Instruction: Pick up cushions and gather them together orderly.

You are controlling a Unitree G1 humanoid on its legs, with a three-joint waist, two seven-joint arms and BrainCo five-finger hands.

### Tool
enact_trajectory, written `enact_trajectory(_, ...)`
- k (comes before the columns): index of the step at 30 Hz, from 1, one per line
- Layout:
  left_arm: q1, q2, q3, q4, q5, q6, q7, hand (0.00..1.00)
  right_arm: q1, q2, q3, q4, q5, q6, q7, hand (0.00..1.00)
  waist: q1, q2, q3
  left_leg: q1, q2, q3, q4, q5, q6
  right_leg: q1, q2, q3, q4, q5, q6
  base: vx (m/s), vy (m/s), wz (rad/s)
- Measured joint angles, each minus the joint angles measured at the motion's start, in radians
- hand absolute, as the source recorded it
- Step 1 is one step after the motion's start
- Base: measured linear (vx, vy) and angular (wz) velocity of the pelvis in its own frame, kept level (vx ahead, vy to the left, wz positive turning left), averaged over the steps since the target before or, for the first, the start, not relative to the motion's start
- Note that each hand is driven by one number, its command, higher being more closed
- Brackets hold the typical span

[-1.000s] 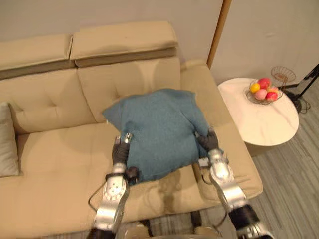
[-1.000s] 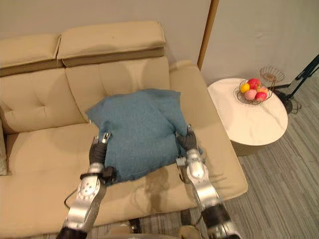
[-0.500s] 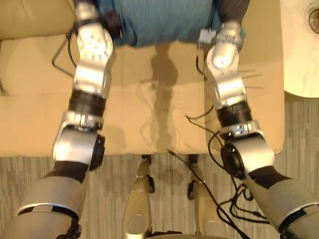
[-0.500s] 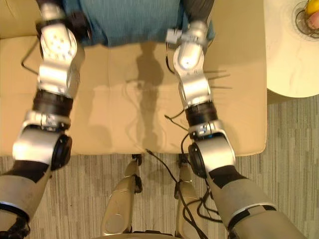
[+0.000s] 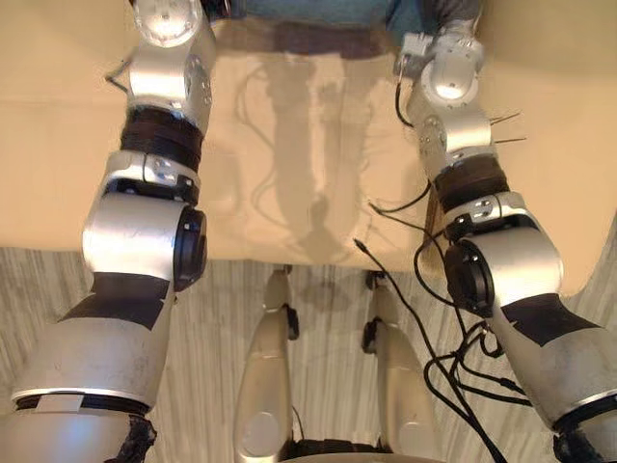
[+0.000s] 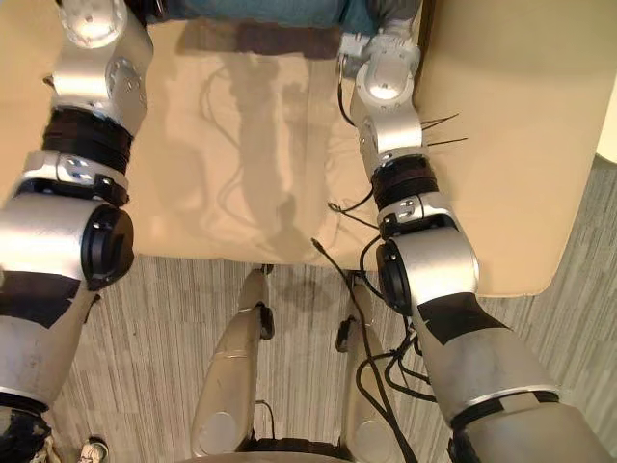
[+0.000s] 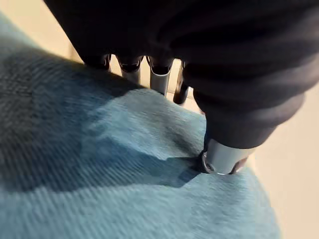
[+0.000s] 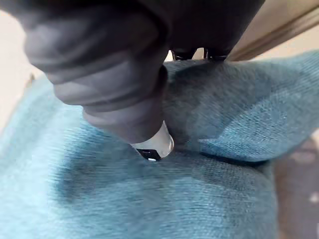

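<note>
A blue woven cushion lies under both hands, over the beige sofa seat. Its near edge shows as a thin blue strip at the top of the left eye view, between my two forearms. My left hand is on the cushion's left side with its thumb tip pressed into the cloth. My right hand sits on the cushion at its right side, its thumb denting the fabric in the same way. How the rest of each hand stands past the cushion's edge is hidden.
The beige sofa seat stretches across under the arms, and its front edge runs just below them. Grey striped flooring lies in front of the sofa.
The camera has tipped down from the sofa to my arms, so the whole picture shifted. The cushion's dark shadow sits right under its near edge.
</note>
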Motion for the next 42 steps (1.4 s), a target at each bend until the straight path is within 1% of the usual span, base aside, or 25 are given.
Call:
enact_trajectory(4,0.116,-0.023,-0.003,-0.001,0.001,-0.008,-0.026,0.0,0.1,0.004,0.047,-0.044,-0.001,-0.005,0.023,0.0,-0.008,0.0,0.0,0.015,0.0,0.013,0.0,0.0,0.0,0.009,-0.002,0.006,0.0,0.0,0.0,0.0,0.085,-0.07)
enact_trajectory(6,0.163,-0.016,-0.004,-0.005,0.003,-0.012,-0.04,0.0,0.132,0.003,0.061,-0.048,0.0,-0.012,0.04,0.0,-0.021,-0.001,0.0,0.037,0.002,0.015,0.0,-0.001,-0.001,0.028,-0.002,0.015,0.001,0.0,0.0,-0.05,0.069,-0.11)
enact_trajectory(9,0.221,0.006,-0.007,-0.024,0.004,-0.012,-0.049,0.0,0.208,-0.005,0.066,-0.1,0.0,-0.021,0.061,0.0,-0.02,-0.001,-0.001,0.072,0.005,0.03,-0.001,-0.007,-0.008,0.039,-0.001,0.029,0.024,-0.019,0.004,-0.09,0.047,-0.19)
enact_trajectory(11,0.254,0.037,-0.012,-0.06,0.004,-0.012,-0.063,0.0,0.266,-0.025,0.072,-0.169,0.0,-0.023,0.065,0.0,-0.024,-0.001,-0.001,0.077,0.012,0.035,-0.001,-0.011,-0.013,0.038,0.003,0.035,0.027,-0.019,0.005,-0.11,0.017,-0.12)
enact_trajectory(12,0.293,0.059,-0.025,-0.126,0.004,-0.013,-0.064,0.0,0.328,-0.056,0.073,-0.246,0.0,-0.024,0.076,0.0,-0.023,-0.001,-0.001,0.082,0.017,0.035,-0.001,-0.011,-0.013,0.041,0.007,0.036,0.029,-0.018,0.003,-0.1,0.01,-0.05)
enact_trajectory(14,0.353,0.084,-0.033,-0.223,0.004,-0.014,-0.064,0.0,0.402,-0.085,0.073,-0.332,0.0,-0.025,0.082,0.0,-0.021,0.0,-0.001,0.098,0.021,0.035,-0.001,-0.008,-0.017,0.058,0.011,0.034,0.029,-0.015,0.0,-0.08,0.007,-0.01)
enact_trajectory(15,0.43,0.102,-0.033,-0.327,0.004,-0.026,-0.063,0.0,0.48,-0.1,0.072,-0.413,0.0,-0.032,0.085,0.0,-0.02,0.0,-0.001,0.123,0.023,0.035,0.0,-0.008,-0.017,0.082,0.013,0.033,0.029,-0.015,0.0,-0.06,0.005,0.0)
enact_trajectory(16,0.477,0.108,-0.032,-0.378,0.004,-0.039,-0.062,0.0,0.524,-0.106,0.071,-0.454,0.0,-0.042,0.091,0.0,-0.019,-0.001,-0.001,0.14,0.023,0.035,0.0,-0.007,-0.016,0.099,0.013,0.034,0.029,-0.017,-0.001,-0.04,-0.004,-0.01)
enact_trajectory(18,0.699,0.103,-0.019,-0.586,0.005,-0.08,-0.063,0.0,0.739,-0.11,0.057,-0.619,-0.001,-0.075,0.127,0.0,-0.019,0.0,-0.002,0.228,0.022,0.036,0.0,-0.019,-0.03,0.185,0.017,0.036,0.029,-0.037,-0.001,0.0,-0.013,0.02)
enact_trajectory(19,0.761,0.094,-0.017,-0.623,0.006,-0.089,-0.065,0.0,0.793,-0.11,0.056,-0.64,-0.002,-0.086,0.138,0.0,-0.019,-0.001,-0.007,0.25,0.022,0.035,0.0,-0.025,-0.035,0.207,0.019,0.036,0.029,-0.043,-0.001,0.03,-0.043,0.03)
enact_trajectory(21,1.023,0.014,0.001,-0.711,0.024,-0.112,-0.088,0.0,1.029,-0.108,0.058,-0.661,-0.012,-0.103,0.195,0.0,-0.019,0.001,-0.12,0.274,0.02,0.036,0.0,-0.066,-0.043,0.228,0.018,0.039,0.03,-0.072,0.001,0.09,-0.052,-0.01)
enact_trajectory(22,1.091,-0.005,0.002,-0.724,0.027,-0.112,-0.099,0.0,1.083,-0.108,0.054,-0.661,-0.026,-0.103,0.217,0.0,-0.019,0.001,-0.131,0.293,0.019,0.037,0.0,-0.071,-0.043,0.246,0.017,0.041,0.03,-0.08,0.004,0.11,-0.041,-0.02)
enact_trajectory(23,1.213,-0.043,0.004,-0.728,0.043,-0.111,-0.13,0.0,1.189,-0.107,0.038,-0.66,-0.05,-0.103,0.259,0.0,-0.02,0.0,-0.15,0.338,0.018,0.04,0.0,-0.09,-0.047,0.289,0.016,0.047,0.03,-0.097,0.002,0.08,-0.036,0.0)
enact_trajectory(24,1.333,-0.08,0.005,-0.715,0.048,-0.109,-0.162,0.0,1.297,-0.104,0.013,-0.648,-0.078,-0.103,0.297,0.0,-0.021,0.001,-0.192,0.362,0.017,0.04,0.0,-0.099,-0.046,0.311,0.015,0.045,0.034,-0.117,0.009,0.06,-0.03,0.02)
enact_trajectory(25,1.382,-0.096,0.008,-0.7,0.056,-0.109,-0.181,0.0,1.343,-0.099,-0.006,-0.629,-0.083,-0.105,0.317,0.0,-0.021,0.001,-0.211,0.373,0.016,0.039,0.0,-0.103,-0.047,0.32,0.015,0.044,0.039,-0.124,0.01,0.09,-0.034,0.04)
enact_trajectory(27,1.512,-0.125,0.015,-0.607,0.062,-0.098,-0.243,0.0,1.449,-0.084,-0.07,-0.5,-0.107,-0.102,0.366,0.0,-0.024,0.0,-0.263,0.427,0.014,0.041,0.0,-0.12,-0.043,0.365,0.012,0.044,0.059,-0.153,0.018,0.11,-0.024,0.02)
enact_trajectory(30,1.602,-0.141,0.035,-0.505,0.069,-0.079,-0.303,0.0,1.529,-0.076,-0.13,-0.375,-0.139,-0.092,0.404,0.0,-0.027,0.0,-0.311,0.487,0.008,0.047,-0.001,-0.141,-0.037,0.42,0.005,0.047,0.065,-0.173,0.023,0.07,0.001,-0.02)
enact_trajectory(32,1.659,-0.146,0.054,-0.41,0.095,-0.065,-0.344,0.0,1.569,-0.074,-0.167,-0.283,-0.148,-0.087,0.423,0.0,-0.03,0.002,-0.348,0.541,0.0,0.065,-0.001,-0.161,-0.035,0.46,-0.004,0.057,0.065,-0.188,0.026,0.05,0.023,-0.14)
enact_trajectory(33,1.67,-0.145,0.056,-0.391,0.104,-0.064,-0.352,0.0,1.575,-0.073,-0.174,-0.268,-0.149,-0.086,0.429,0.0,-0.031,0.003,-0.357,0.549,-0.002,0.069,-0.001,-0.164,-0.035,0.464,-0.006,0.06,0.066,-0.19,0.027,0.04,0.036,-0.27)
enact_trajectory(34,1.701,-0.146,0.057,-0.319,0.131,-0.057,-0.377,0.0,1.594,-0.071,-0.181,-0.216,-0.152,-0.084,0.444,0.0,-0.032,0.0,-0.382,0.578,-0.006,0.089,-0.001,-0.176,-0.039,0.477,-0.01,0.082,0.072,-0.197,0.031,0.02,0.025,-0.22)
enact_trajectory(38,1.72,-0.146,0.051,-0.249,0.185,-0.042,-0.394,0.0,1.598,-0.058,-0.18,-0.149,-0.156,-0.078,0.462,0.0,-0.034,-0.005,-0.392,0.595,-0.009,0.112,0.0,-0.18,-0.036,0.471,-0.014,0.103,0.11,-0.208,0.042,0.0,0.014,-0.18)
enact_trajectory(39,1.712,-0.144,0.048,-0.25,0.197,-0.038,-0.394,0.0,1.6,-0.052,-0.173,-0.142,-0.156,-0.077,0.472,0.0,-0.042,-0.013,-0.394,0.57,-0.015,0.112,0.029,-0.186,-0.025,0.441,-0.024,0.104,0.154,-0.21,0.048,-0.02,0.026,0.07)
enact_trajectory(40,1.706,-0.143,0.046,-0.252,0.202,-0.034,-0.393,0.0,1.601,-0.049,-0.171,-0.143,-0.156,-0.077,0.473,0.0,-0.047,-0.021,-0.395,0.548,-0.017,0.113,0.058,-0.191,-0.013,0.422,-0.032,0.107,0.17,-0.207,0.062,-0.08,0.031,0.05)
enact_trajectory(41,1.7,-0.154,0.045,-0.265,0.211,-0.031,-0.393,0.0,1.595,-0.046,-0.172,-0.143,-0.155,-0.068,0.473,0.0,-0.042,-0.001,-0.407,0.501,0.01,0.11,0.097,-0.204,0.014,0.422,-0.031,0.112,0.161,-0.203,0.144,-0.11,-0.012,0.08)
enact_trajectory(42,1.689,-0.171,0.044,-0.293,0.216,-0.033,-0.39,0.0,1.572,-0.037,-0.153,-0.153,-0.154,-0.06,0.472,0.0,-0.045,0.008,-0.397,0.473,0.027,0.098,0.147,-0.211,0.021,0.32,-0.032,0.107,0.555,-0.357,0.083,-0.11,-0.044,0.17)
